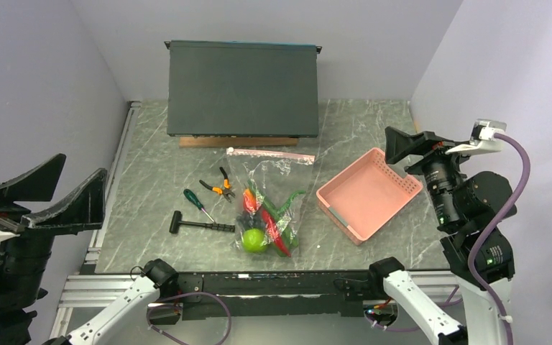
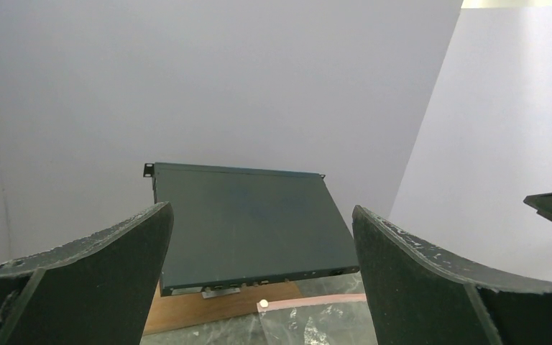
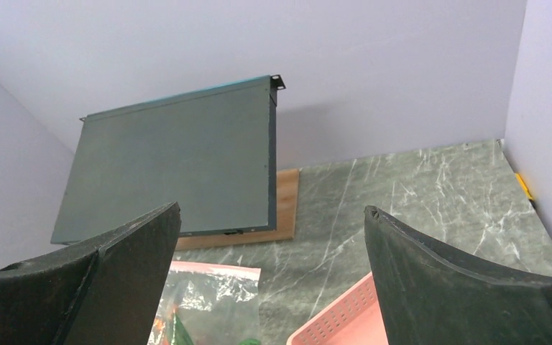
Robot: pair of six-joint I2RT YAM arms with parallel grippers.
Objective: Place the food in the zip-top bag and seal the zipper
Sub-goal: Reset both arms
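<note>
The clear zip-top bag (image 1: pixel 277 188) lies flat at the table's middle. Its pink zipper strip (image 1: pixel 271 154) lies straight along the far edge. The food shows through the plastic at the bag's near end: a lime-green fruit (image 1: pixel 254 240), red chilies (image 1: pixel 280 243), an orange piece (image 1: pixel 248 205) and a dark green cucumber (image 1: pixel 273 214). My left gripper (image 1: pixel 83 167) is open and empty, raised off the table's left edge. My right gripper (image 1: pixel 390 146) is open and empty, raised by the basket. The left wrist view (image 2: pixel 261 208) shows the zipper (image 2: pixel 313 300). The right wrist view (image 3: pixel 272 208) shows the bag (image 3: pixel 201 302).
A dark grey panel (image 1: pixel 243 88) leans on a wood block at the back. Orange-handled pliers (image 1: pixel 219 183), a green-handled screwdriver (image 1: pixel 195 201) and a black-handled tool (image 1: pixel 201 224) lie left of the bag. A pink perforated basket (image 1: pixel 366 194) sits to its right.
</note>
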